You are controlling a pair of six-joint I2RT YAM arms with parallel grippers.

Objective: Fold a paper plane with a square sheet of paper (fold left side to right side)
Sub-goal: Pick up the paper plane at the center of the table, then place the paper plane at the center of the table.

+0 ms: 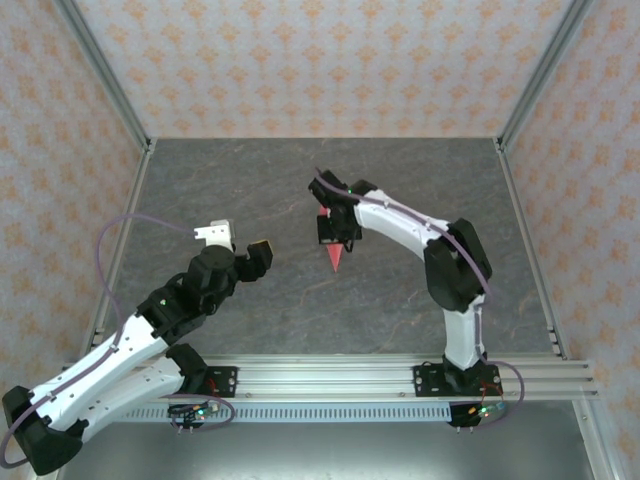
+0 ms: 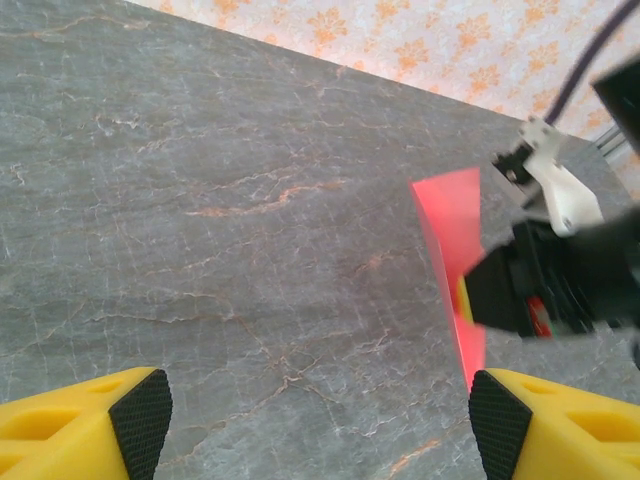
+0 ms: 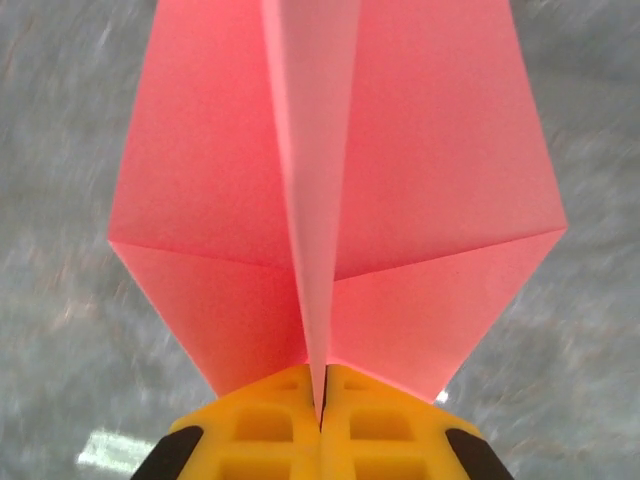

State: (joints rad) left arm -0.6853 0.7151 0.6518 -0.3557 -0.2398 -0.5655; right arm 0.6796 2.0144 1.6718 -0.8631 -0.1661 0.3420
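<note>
your right end effector point(image 3: 320, 402) has its yellow fingers point(image 3: 265, 420) pressed together on the centre crease of the paper plane point(image 3: 420, 180). the salmon-pink wings spread to either side of the pinched ridge. seen from above, the plane sits over the middle of the grey marbled table point(image 1: 430, 180), its tip pointing toward the near edge. you can't tell whether it touches the surface. your left end effector point(image 2: 320, 425) stands wide apart with nothing in it, off to the plane's left.
</note>
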